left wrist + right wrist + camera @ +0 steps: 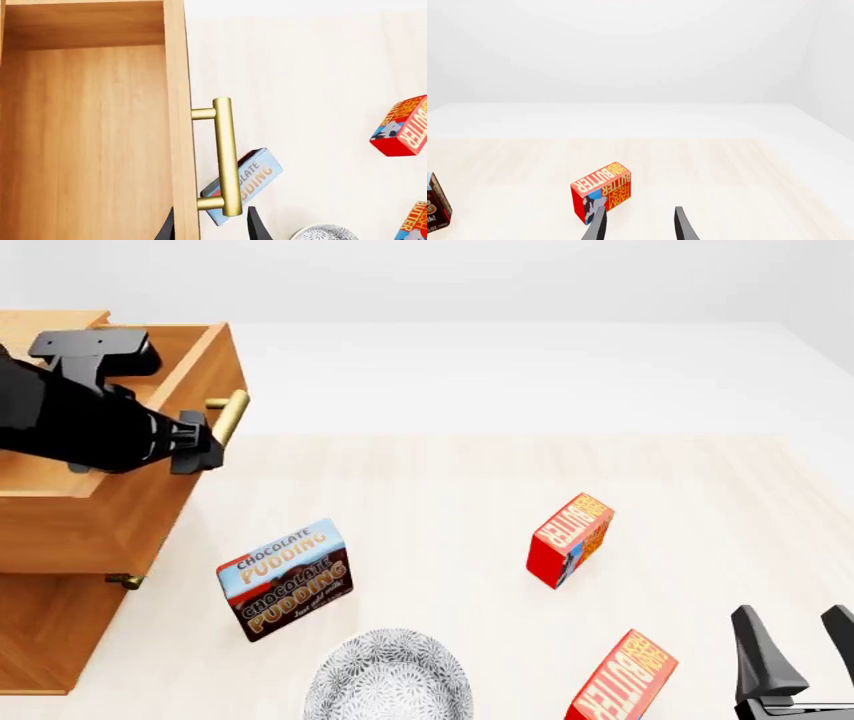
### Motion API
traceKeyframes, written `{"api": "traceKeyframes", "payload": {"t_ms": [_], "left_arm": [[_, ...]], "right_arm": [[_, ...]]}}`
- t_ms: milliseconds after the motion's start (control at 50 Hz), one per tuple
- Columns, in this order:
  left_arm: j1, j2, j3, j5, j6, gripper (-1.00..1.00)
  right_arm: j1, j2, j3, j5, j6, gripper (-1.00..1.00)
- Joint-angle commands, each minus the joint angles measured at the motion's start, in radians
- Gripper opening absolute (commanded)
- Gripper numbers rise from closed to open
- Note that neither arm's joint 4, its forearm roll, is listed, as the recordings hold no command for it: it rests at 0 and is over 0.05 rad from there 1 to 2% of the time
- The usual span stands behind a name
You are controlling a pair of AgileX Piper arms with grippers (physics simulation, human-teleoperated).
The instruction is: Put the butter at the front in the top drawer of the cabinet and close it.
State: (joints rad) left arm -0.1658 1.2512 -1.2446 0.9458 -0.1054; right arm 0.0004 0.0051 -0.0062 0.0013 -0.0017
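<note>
The cabinet [47,640] stands at the left with its top drawer [94,525] pulled out, and the drawer is empty inside [87,150]. My left gripper [200,445] is open, with its fingers either side of the drawer front and the brass handle [225,155], low on the bar. The front butter [625,680] stands on the table near the front edge and shows at the edge of the left wrist view [413,227]. My right gripper [798,640] is open and empty, just right of it. The second butter [570,538] stands farther back.
A Chocolate Pudding box [284,580] stands in front of the cabinet, partly behind the handle in the left wrist view [257,172]. A patterned white plate [387,680] lies at the front edge. The lower drawer's handle [124,580] shows under the open drawer. The right wrist view shows one butter [602,197].
</note>
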Motion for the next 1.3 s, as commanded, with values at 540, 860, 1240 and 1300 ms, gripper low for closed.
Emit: {"api": "traceKeyframes", "payload": {"t_ms": [540, 860, 1240, 1300], "left_arm": [[-0.132, 0.023, -0.003, -0.004, -0.004, 1.00], [-0.178, 0.030, 0.016, -0.019, -0.011, 1.00], [-0.225, 0.032, 0.003, -0.011, -0.014, 1.00], [-0.229, 0.034, -0.001, -0.010, -0.013, 1.00]], "right_arm": [[0.000, 0.000, 0.001, -0.001, 0.001, 1.00], [0.000, 0.000, 0.001, -0.001, 0.000, 1.00], [0.000, 0.000, 0.001, -0.001, 0.000, 1.00], [0.000, 0.000, 0.001, -0.001, 0.001, 1.00]]}}
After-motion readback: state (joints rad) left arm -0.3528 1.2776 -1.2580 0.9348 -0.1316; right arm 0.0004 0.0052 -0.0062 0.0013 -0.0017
